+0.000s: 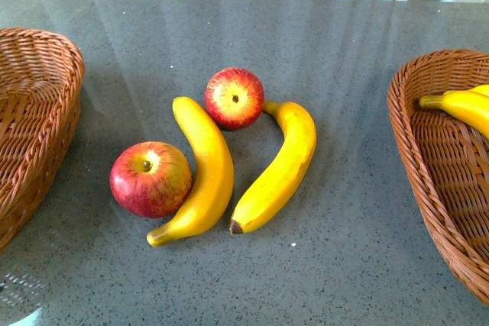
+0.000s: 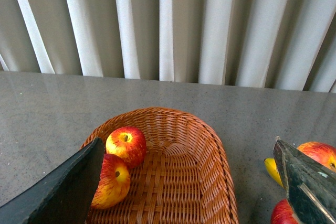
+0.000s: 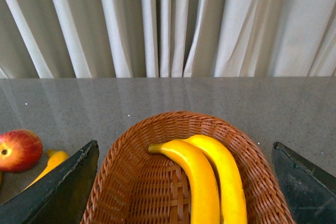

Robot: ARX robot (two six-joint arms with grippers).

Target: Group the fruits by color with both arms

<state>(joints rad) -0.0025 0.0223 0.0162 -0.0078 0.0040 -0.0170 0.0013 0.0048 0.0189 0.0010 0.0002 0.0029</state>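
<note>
Jaws wide apart: left over apple basket, right over banana basket

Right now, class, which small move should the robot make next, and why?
Probably swing the open left gripper from over the left basket toward the nearer apple. That basket already holds two apples, and this one lies closest to it, beside a banana.

You're looking at an indoor tabletop setup: a glossy grey speckled table stands against pale pleated curtains. A wicker basket sits at each end. Whether it's a home or a lab, you cannot tell.
</note>
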